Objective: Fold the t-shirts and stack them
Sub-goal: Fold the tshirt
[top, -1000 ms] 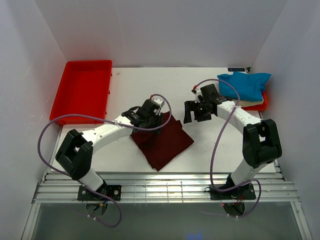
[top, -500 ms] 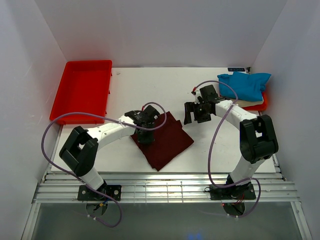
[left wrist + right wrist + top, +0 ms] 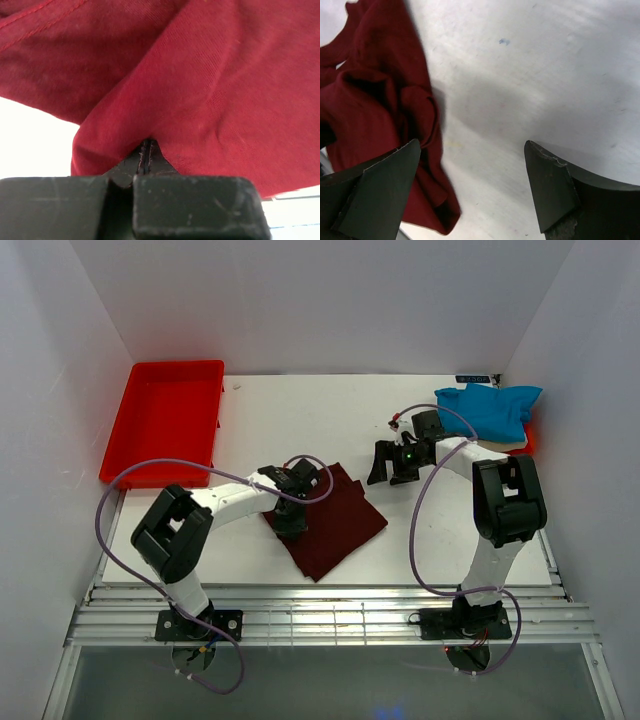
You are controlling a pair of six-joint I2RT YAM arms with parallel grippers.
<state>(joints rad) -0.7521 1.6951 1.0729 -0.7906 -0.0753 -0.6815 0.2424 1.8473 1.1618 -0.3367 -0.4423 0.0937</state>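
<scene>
The dark maroon t-shirt (image 3: 335, 525) lies folded in a rough diamond on the white table, left of centre. My left gripper (image 3: 290, 519) presses down on its left part and is shut on a pinch of the cloth. In the left wrist view the red fabric (image 3: 210, 85) bunches up over the closed jaws of the left gripper (image 3: 145, 148). My right gripper (image 3: 390, 464) hovers open just right of the shirt's far corner. Its fingers (image 3: 390, 182) straddle bare table, with the maroon t-shirt's edge (image 3: 365, 115) at the left. The bright blue t-shirt (image 3: 488, 410) lies crumpled at the back right.
A large red tray (image 3: 165, 420) stands at the back left. A second red tray's edge (image 3: 527, 443) shows under the blue shirt by the right wall. White walls close in both sides and the back. A metal rail (image 3: 330, 620) runs along the near edge.
My left gripper came down and nearer onto the maroon shirt, and its jaws went from open to shut on the cloth. The right gripper stayed open, its wrist shifting slightly.
</scene>
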